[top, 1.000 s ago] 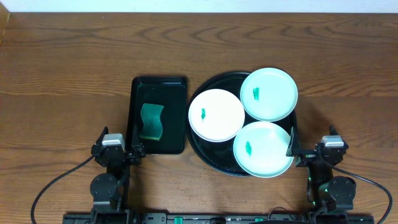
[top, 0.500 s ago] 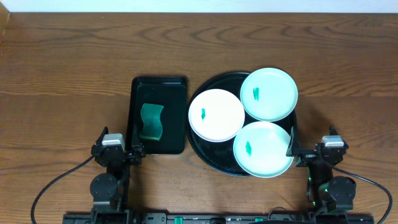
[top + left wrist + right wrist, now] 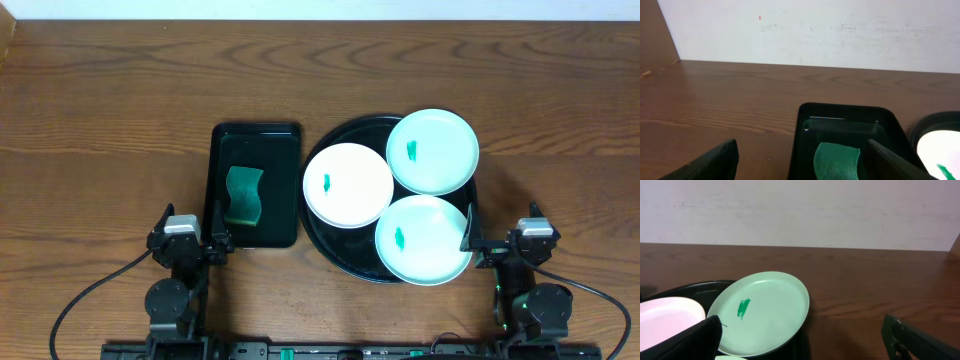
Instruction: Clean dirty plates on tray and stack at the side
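Nothing has moved since the earlier frames: both arms and every dish sit exactly where they were.

Seen from overhead, the tray [image 3: 340, 250] lies right of centre on the wooden table [image 3: 100, 100]. All three plates rest on it, overlapping slightly. The white plate [image 3: 348, 185] is on the tray's left side, and one mint plate [image 3: 432, 151] is at the upper right, its edge reaching past the tray rim. The other mint plate [image 3: 423, 240] is at the lower right, also overhanging the rim. Each plate carries a small green smear near its middle.

Just left of the round tray is a smaller rectangular black tray [image 3: 255, 150] holding a wavy green sponge [image 3: 243, 196].

The left gripper [image 3: 190, 222] sits at the lower left of the overhead view, beside the near corner of the rectangular tray. Its fingers [image 3: 715, 160] are spread wide with nothing between them; its wrist camera looks across the sponge tray toward a white wall [image 3: 840, 30].

The right gripper [image 3: 502, 235] sits at the lower right, just beside the nearer mint plate. Its fingers [image 3: 920, 340] are likewise spread wide and hold nothing. In its wrist view the far mint plate fills the lower centre, with the white plate's edge at the lower left.
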